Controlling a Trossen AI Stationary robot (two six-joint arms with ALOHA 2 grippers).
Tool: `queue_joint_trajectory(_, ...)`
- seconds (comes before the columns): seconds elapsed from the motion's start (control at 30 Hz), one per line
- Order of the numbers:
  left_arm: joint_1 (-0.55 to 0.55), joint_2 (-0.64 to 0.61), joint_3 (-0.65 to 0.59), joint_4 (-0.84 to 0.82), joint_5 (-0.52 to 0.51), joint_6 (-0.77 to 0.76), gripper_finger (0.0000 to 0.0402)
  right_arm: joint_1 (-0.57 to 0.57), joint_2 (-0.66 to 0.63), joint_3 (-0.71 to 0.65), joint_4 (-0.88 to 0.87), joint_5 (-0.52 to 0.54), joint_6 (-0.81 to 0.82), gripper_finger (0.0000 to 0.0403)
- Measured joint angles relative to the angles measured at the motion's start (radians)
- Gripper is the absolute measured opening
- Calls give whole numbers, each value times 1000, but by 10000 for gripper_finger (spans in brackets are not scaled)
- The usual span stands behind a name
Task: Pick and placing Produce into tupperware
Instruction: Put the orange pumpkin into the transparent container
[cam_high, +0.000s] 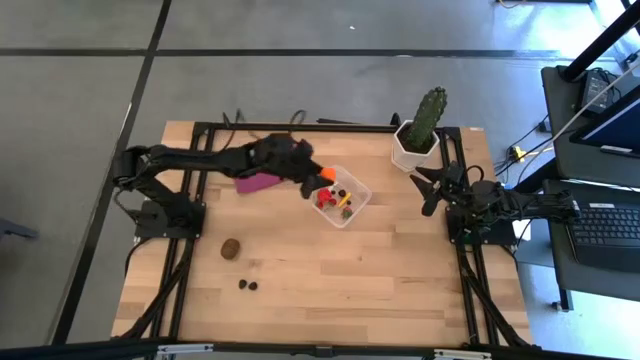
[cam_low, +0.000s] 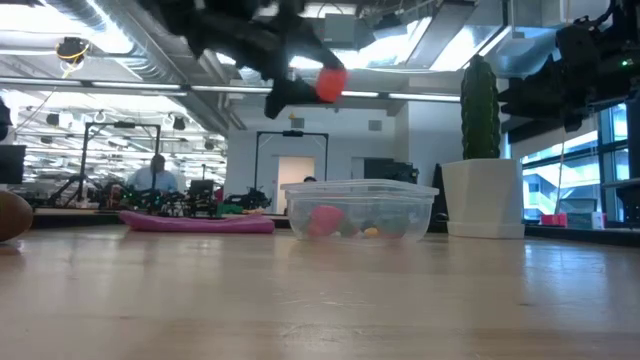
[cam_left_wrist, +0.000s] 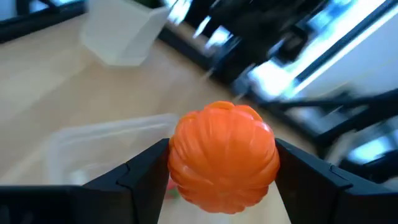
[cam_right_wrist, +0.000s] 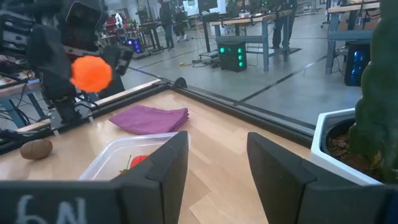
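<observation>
My left gripper (cam_high: 318, 181) clamps the orange ball (cam_high: 328, 175) above the box's (cam_high: 358, 205) ten o'clock rim, strawberries (cam_high: 325, 197) already inside, kiwi (cam_high: 230, 248) and berries (cam_high: 247, 285) waiting at seven o'clock, my right gripper (cam_high: 428, 189) idling open.

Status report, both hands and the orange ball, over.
Left hand shut on orange ball, above clear box edge. Right hand open, empty, beside cactus pot. Nothing in the way.

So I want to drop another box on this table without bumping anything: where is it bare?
Bare wood runs along the near edge below the two dark berries, and right of them under the clear plastic tupperware. It is crowded around the tupperware: purple cloth, left gripper holding the orange ball, and potted green cactus.
</observation>
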Motion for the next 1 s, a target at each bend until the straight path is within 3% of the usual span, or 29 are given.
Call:
queue_joint_trajectory(0.33, -29, 267, 431, -456, -44, 187, 248, 0, 0, 0, 6, 0, 3, 168)
queue_joint_trajectory(0.5, -37, 411, 578, -618, -81, 232, 248, 0, 0, 0, 5, 0, 3, 168)
queue_joint_trajectory(0.7, -36, 530, 670, -716, -115, 227, 248, 0, 0, 0, 2, 0, 4, 168)
queue_joint_trajectory(1.0, -42, 627, 679, -749, -142, 219, 248, 0, 0, 0, -4, 0, 9, 168)
